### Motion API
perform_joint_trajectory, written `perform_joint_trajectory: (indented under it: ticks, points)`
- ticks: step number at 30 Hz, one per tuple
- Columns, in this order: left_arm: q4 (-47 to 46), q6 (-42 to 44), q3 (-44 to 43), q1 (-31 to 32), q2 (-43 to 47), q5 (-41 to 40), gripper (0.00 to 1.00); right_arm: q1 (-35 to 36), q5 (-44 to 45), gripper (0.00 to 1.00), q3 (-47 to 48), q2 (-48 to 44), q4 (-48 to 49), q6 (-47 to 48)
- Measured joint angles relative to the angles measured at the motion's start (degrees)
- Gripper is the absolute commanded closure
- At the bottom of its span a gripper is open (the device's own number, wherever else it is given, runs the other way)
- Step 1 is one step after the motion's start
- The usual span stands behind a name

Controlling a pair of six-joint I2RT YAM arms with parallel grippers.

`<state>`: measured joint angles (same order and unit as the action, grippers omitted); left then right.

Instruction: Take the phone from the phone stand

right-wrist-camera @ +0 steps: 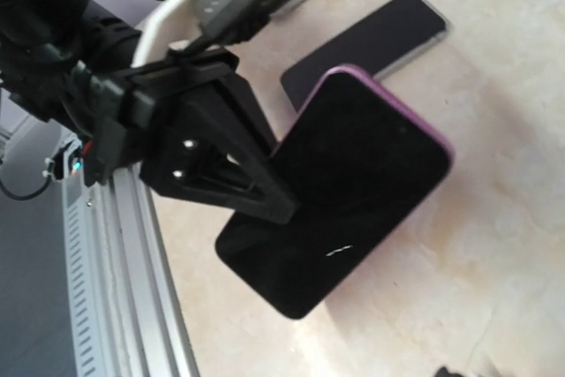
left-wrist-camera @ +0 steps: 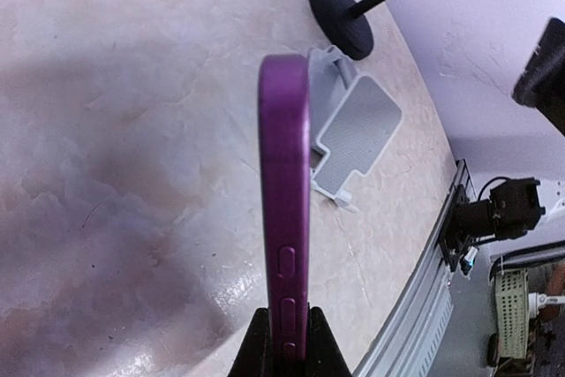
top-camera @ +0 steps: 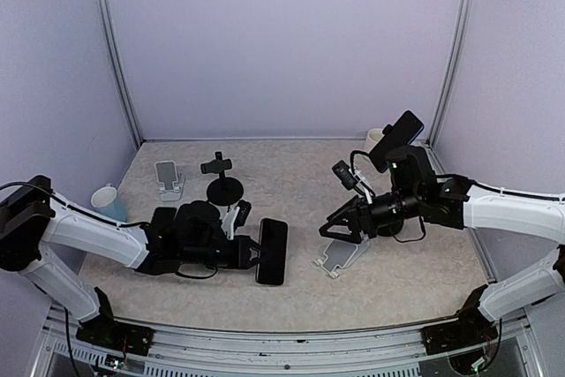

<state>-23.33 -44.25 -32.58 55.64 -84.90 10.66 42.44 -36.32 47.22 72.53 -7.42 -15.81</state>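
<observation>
Bare table (top-camera: 300,165) lies open through the upper centre of the frame. At left, a black stand (top-camera: 224,188), a small stand (top-camera: 169,179) and a cup (top-camera: 107,202) crowd the way. At lower centre, only a narrow gap separates the phone (top-camera: 271,251) and the white stand (top-camera: 339,256). A second cup (top-camera: 375,139) blocks the upper right corner.

The phone (top-camera: 271,251) is left of the phone stand (top-camera: 340,256), apart from it; a holder (top-camera: 223,184) stands behind the phone; a cup (top-camera: 108,202) stands far left.

Dark phone (top-camera: 273,251) clamped in left gripper (top-camera: 255,252) — phone stand (top-camera: 341,256) apart, near right gripper (top-camera: 339,229)
</observation>
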Motion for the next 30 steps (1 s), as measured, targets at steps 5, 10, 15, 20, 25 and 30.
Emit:
perform_joint_trajectory:
  ticks: [5, 10, 15, 20, 25, 30]
  points:
    - [-0.37, -5.4, -1.73, -0.33, -4.87, -1.73, 1.0, -0.11, 1.07, 0.28, -1.44, -0.04, 0.44, -0.44]
    - [-1.42, -8.72, -3.56, -0.74, -9.64, -2.01, 1.0, -0.31, 1.49, 0.28, -3.45, -0.2, 1.16, -1.01]
    - [-4.0, -11.45, -4.63, -2.6, -12.92, -0.48, 0.98, -0.46, 1.46, 0.29, -4.72, -0.66, 1.51, -1.51]
    - [-5.35, -12.52, -6.19, -3.96, -15.3, 0.85, 0.91, -0.74, 1.44, 0.3, -5.49, -1.22, 1.86, -1.84]
    - [-5.75, -12.83, -8.17, -4.26, -17.73, 1.66, 0.81, -0.98, 1.44, 0.3, -5.88, -1.22, 1.97, -1.84]
    - [-3.98, -12.76, -9.22, -4.31, -20.0, 1.57, 0.64, -1.25, 1.49, 0.29, -5.88, -1.22, 1.92, -1.84]
